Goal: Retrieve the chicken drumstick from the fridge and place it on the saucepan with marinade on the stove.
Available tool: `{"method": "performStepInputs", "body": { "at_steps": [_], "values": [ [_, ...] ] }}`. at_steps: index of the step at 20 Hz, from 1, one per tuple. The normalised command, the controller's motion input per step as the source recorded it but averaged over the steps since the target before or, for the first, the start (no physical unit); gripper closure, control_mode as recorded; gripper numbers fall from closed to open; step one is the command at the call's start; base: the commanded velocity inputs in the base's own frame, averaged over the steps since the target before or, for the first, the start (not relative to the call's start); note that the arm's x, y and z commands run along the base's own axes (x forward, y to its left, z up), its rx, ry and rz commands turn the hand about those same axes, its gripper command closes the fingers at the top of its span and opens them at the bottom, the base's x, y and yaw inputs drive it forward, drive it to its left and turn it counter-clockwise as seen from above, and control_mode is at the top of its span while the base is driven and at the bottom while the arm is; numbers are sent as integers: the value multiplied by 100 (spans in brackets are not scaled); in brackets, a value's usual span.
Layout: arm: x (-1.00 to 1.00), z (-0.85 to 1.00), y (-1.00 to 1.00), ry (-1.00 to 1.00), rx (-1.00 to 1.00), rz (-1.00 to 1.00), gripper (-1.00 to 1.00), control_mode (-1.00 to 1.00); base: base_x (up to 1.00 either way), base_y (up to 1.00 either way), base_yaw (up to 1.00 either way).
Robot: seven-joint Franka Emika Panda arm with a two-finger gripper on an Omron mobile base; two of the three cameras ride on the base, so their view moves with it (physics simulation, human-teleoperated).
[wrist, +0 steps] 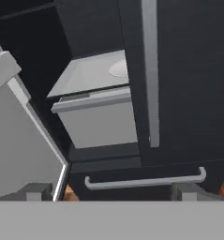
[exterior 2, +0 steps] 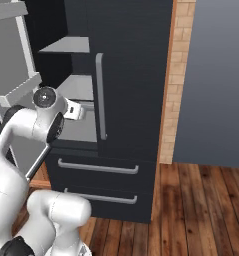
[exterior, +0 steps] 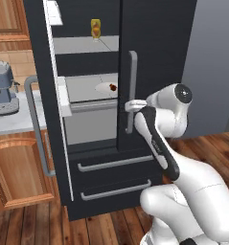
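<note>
While fridge (exterior: 154, 43) gapes, hand (exterior: 129, 106) released, seemingly beside its closed door's handle (exterior: 131, 91).

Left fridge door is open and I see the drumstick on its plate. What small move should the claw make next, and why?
Probably ease the claw leftwards and forward into the open side of the fridge, towards the chicken drumstick. The claw is open and empty in front of the closed right door, near its bar handle, while the drumstick sits on the white plate on the middle shelf, left of the door's edge.
</note>
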Motion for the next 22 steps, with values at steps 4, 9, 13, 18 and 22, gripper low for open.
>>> {"method": "performStepInputs", "body": {
  "at_steps": [4,9,13,18,22],
  "values": [
    [0,14,-99,23,-37,-38,-100,-100,0,0,0],
    [1,0,-19,3,-4,-6,-100,-100,0,0,0],
    [7,0,0,0,0,1,-100,-100,0,0,0],
    [3,0,0,0,2,23,-100,-100,0,0,0],
    [3,0,-2,0,1,17,-100,-100,0,0,0]
  ]
}}
